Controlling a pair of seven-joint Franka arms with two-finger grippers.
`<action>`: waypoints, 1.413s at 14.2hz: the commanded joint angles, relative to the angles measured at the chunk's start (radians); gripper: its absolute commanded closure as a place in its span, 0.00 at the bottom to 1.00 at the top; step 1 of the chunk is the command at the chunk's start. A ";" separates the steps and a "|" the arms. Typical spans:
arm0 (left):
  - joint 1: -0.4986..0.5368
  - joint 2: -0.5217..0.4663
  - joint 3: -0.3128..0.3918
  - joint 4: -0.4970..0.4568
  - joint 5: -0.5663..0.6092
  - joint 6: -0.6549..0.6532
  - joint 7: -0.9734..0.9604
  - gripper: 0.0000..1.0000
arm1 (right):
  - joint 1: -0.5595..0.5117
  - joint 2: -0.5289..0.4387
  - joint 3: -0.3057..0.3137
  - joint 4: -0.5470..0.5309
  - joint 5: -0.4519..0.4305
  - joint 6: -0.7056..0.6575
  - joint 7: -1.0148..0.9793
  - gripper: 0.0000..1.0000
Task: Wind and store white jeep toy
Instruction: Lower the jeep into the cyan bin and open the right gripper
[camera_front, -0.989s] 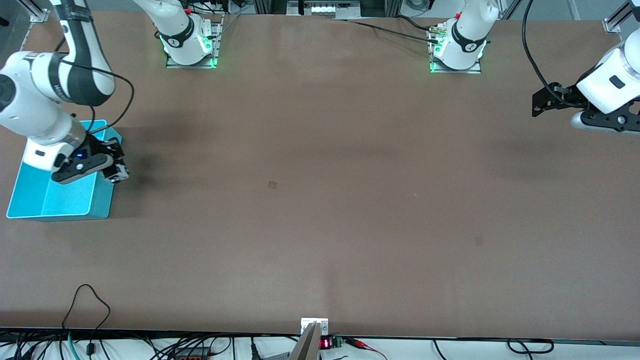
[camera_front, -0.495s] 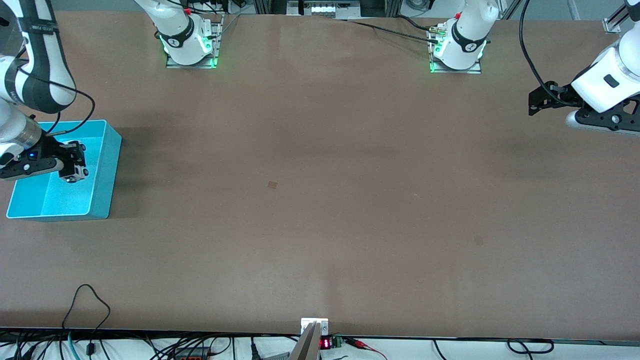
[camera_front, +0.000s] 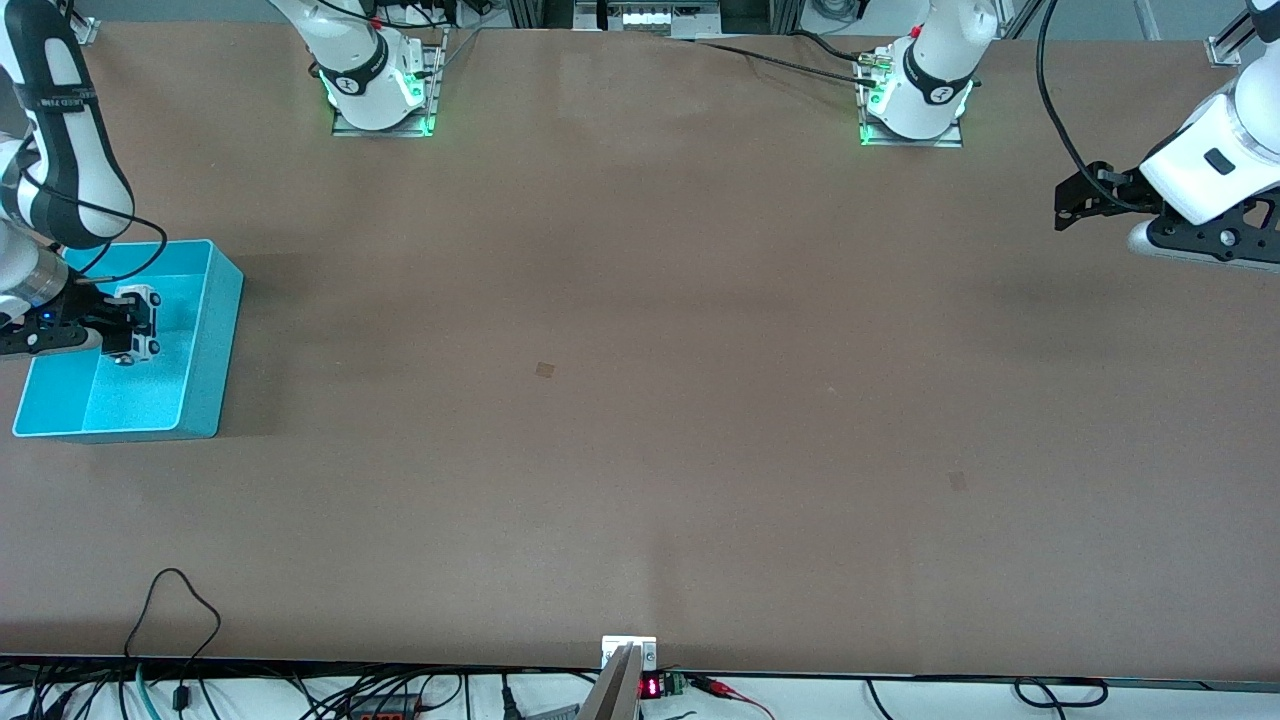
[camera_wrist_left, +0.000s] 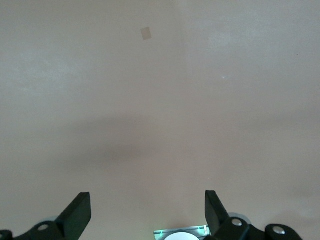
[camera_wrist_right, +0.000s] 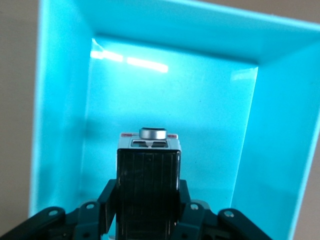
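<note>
My right gripper (camera_front: 128, 322) is clamped on the white jeep toy (camera_front: 138, 322), holding it in the air over the inside of the blue bin (camera_front: 205, 345) at the right arm's end of the table (camera_front: 640, 400); in the right wrist view the jeep's black roof sits between my fingers (camera_wrist_right: 102, 202); my left gripper (camera_front: 1075, 205) waits, fingers spread and empty, over bare table at the left arm's end.

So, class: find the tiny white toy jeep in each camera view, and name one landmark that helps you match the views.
Front view: tiny white toy jeep held in the right gripper, over the turquoise plastic bin.
Left wrist view: not in it.
Right wrist view: jeep low at centre, between the fingers.
Shared landmark: the bin.
</note>
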 joint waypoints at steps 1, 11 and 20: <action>-0.002 -0.012 -0.004 0.005 -0.004 -0.016 -0.001 0.00 | -0.051 0.053 0.019 0.008 -0.017 0.049 0.010 1.00; 0.006 -0.010 -0.004 0.006 -0.006 -0.010 -0.009 0.00 | -0.074 0.111 0.019 -0.029 -0.017 0.138 0.008 0.40; 0.008 -0.012 -0.002 0.005 -0.004 -0.016 -0.003 0.00 | -0.058 -0.098 0.106 0.029 -0.004 -0.168 -0.084 0.00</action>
